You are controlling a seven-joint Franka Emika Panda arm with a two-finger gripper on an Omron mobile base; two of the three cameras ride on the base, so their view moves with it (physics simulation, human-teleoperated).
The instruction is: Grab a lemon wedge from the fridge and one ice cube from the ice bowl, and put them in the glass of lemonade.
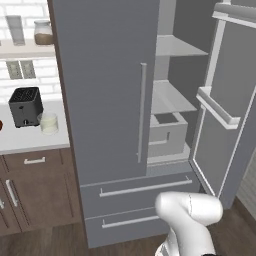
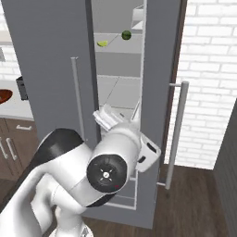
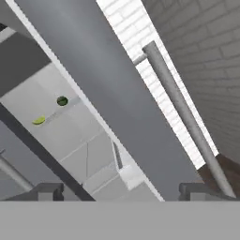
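Black toaster (image 1: pixel 25 106) on white counter (image 1: pixel 30 140), jar (image 1: pixel 43 32) on shelf, dark green ball (image 2: pixel 126 34), brown cabinets (image 1: pixel 37 190)

Open right fridge door (image 2: pixel 159 69) edge-on between tool (image 3: pixel 122 191) and shelves.

The fridge (image 3: pixel 108 89) was seen at a steep tilt, its open door crossing the frame edge-on as a broad grey band. A slim bar handle (image 3: pixel 185 117) was mounted on the door's outer face, with white brick wall behind it. Inside, on a pale shelf (image 3: pixel 65 110), the lemon wedge (image 3: pixel 39 120) was seen lying near a small dark green round fruit (image 3: pixel 62 101), the two apart. The gripper (image 3: pixel 121 191) was seen with its jaws spread wide, nothing held between them.
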